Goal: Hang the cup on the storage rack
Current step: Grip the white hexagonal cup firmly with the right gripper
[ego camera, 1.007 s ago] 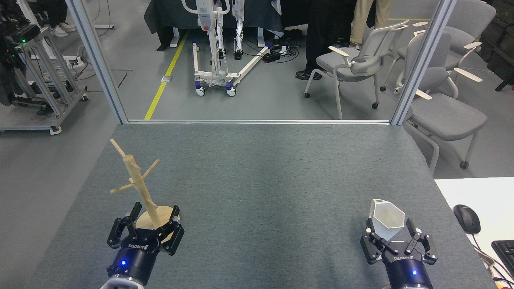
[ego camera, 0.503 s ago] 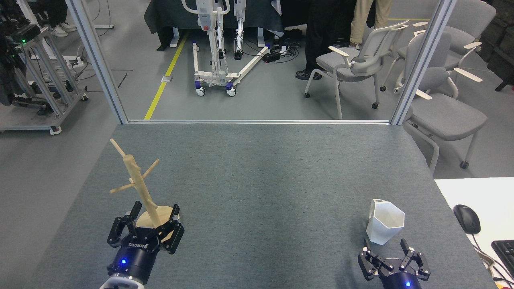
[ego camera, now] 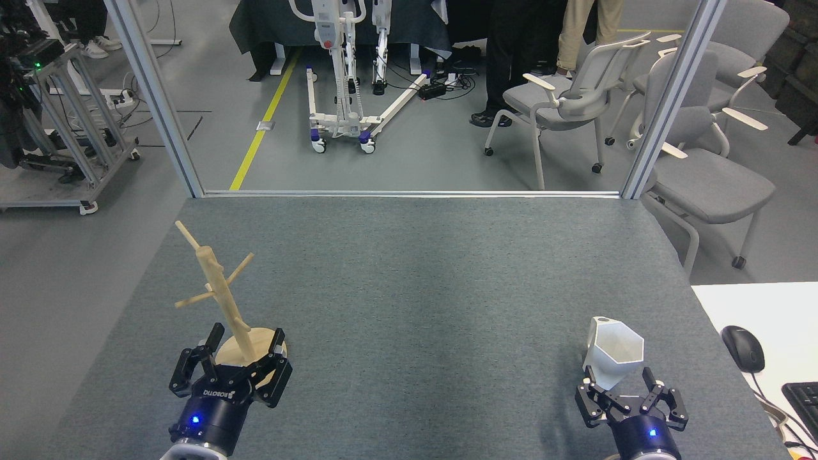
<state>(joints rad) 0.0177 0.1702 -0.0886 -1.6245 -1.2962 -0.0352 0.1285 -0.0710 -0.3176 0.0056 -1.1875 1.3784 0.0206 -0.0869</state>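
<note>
The cup (ego camera: 613,351) is standing upright near the bench's (ego camera: 415,287) near right corner, just ahead of my right claw (ego camera: 629,396), which is gaping wide, empty. My left claw (ego camera: 230,358) is well above the table on the near side of the storage rack (ego camera: 220,294), open wide.

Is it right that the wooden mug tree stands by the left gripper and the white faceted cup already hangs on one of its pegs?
Not quite. The head view shows the light wooden mug tree by the left gripper, but the white faceted cup stands on the grey table, at the right gripper.
</note>
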